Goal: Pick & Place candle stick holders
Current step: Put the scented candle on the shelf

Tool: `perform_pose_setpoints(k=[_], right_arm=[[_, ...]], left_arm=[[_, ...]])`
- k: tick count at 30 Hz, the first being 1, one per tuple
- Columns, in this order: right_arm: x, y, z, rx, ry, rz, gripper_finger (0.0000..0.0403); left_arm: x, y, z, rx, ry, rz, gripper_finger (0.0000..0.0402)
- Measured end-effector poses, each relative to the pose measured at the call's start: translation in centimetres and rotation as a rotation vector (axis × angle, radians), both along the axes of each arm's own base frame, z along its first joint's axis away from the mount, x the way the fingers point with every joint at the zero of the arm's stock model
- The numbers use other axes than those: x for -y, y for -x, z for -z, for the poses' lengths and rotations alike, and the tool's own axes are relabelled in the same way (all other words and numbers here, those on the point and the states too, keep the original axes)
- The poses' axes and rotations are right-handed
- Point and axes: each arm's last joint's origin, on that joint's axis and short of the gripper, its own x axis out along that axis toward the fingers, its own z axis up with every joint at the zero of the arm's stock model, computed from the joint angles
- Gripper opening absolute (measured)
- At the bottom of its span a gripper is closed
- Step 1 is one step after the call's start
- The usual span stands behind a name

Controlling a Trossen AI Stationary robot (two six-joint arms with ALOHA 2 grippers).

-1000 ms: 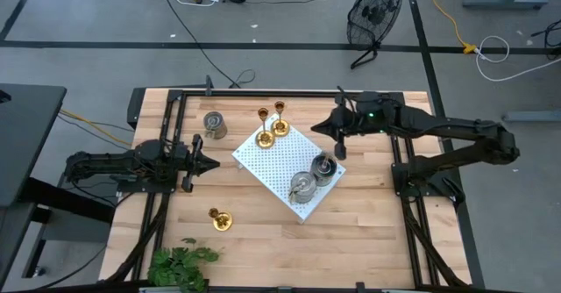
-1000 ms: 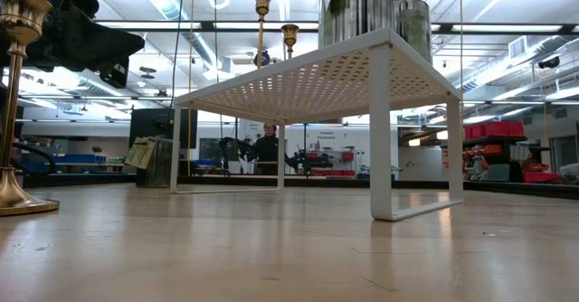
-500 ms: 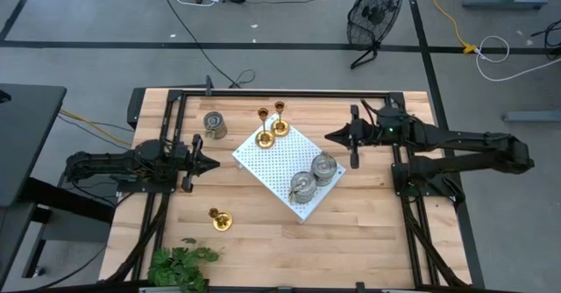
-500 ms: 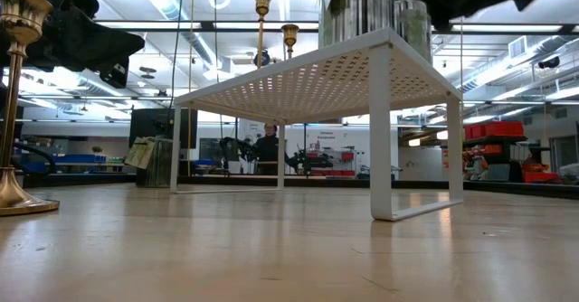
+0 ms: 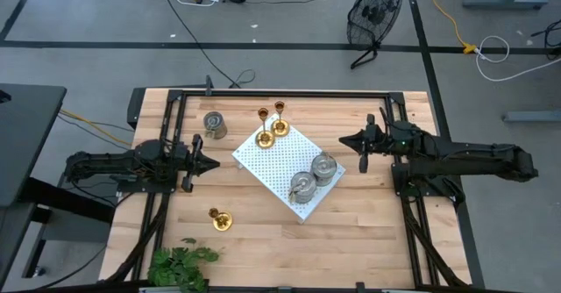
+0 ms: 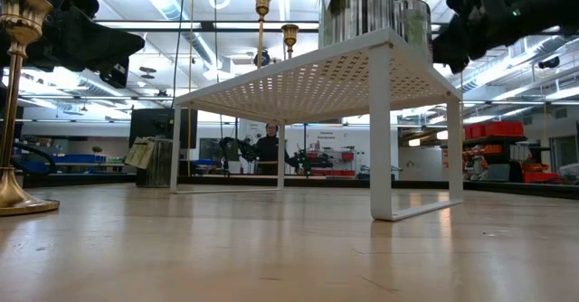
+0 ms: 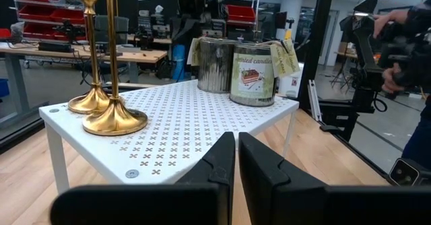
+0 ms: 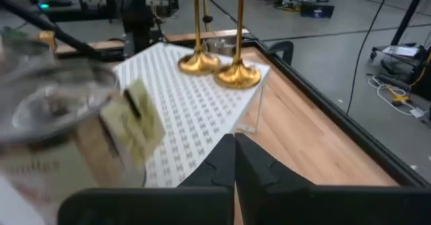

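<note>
A white perforated board (image 5: 279,157) stands on legs mid-table. On it stand two brass candle stick holders (image 5: 264,138) (image 5: 280,126) at its far corner and two silver-grey cylinders (image 5: 324,167) (image 5: 301,187) at its right corner. Another silver cylinder (image 5: 214,125) and another brass holder (image 5: 219,219) stand on the table left of the board. My left gripper (image 5: 215,163) waits shut, level, left of the board. My right gripper (image 5: 344,140) hovers shut to the right of the board, holding nothing.
A green plant (image 5: 181,265) sits at the table's near left edge. A black frame rail (image 5: 280,92) runs along the table's far side. Bare wood lies between the board and the table's near edge (image 5: 289,280).
My right gripper has drawn back from above the board toward the table's right edge and sunk lower, rolling slightly, its arm folding in. It stays shut. The holders on the board have kept their places.
</note>
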Motion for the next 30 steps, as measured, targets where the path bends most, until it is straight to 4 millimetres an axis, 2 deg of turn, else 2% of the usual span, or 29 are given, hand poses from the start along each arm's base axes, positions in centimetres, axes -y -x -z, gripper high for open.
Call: perform_pose_setpoints(k=[5, 12, 30], right_arm=[[-0.5, 0.7, 1.8, -0.011, -0.015, -0.043, 0.0006], [-1.4, 1.1, 3.4, 0.061, -0.015, -0.148, 0.0003], [-2.6, 2.5, 5.8, 0.171, -0.002, -0.231, 0.0002]], left_arm=[[0.0, 0.0, 0.0, 0.0, 0.0, 0.0, 0.0025], [0.0, 0.0, 0.0, 0.0, 0.0, 0.0, 0.0025], [0.0, 0.0, 0.0, 0.0, 0.0, 0.0, 0.0025]])
